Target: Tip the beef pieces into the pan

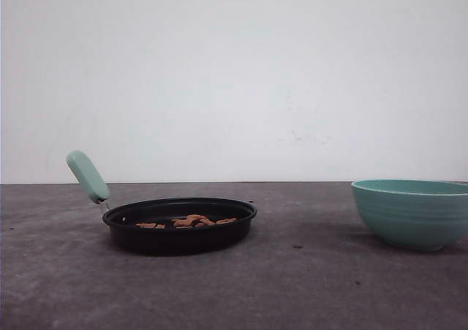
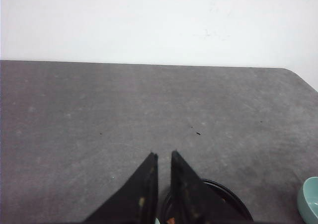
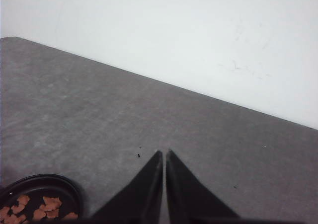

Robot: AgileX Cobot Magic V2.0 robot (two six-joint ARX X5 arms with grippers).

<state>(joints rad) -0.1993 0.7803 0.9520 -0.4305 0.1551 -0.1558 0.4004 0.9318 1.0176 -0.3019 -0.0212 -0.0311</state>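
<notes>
Free tbl btwn pan point(image 1: 179, 227) & bowl point(image 1: 412, 213).

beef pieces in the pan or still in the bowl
In the pan: the beef pieces lie scattered across the floor of the black pan. The teal bowl's inside is hidden from view.

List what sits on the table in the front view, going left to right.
Pan handle → pan with the beef pieces inside it → bare table → teal bowl at the right edge.
</notes>
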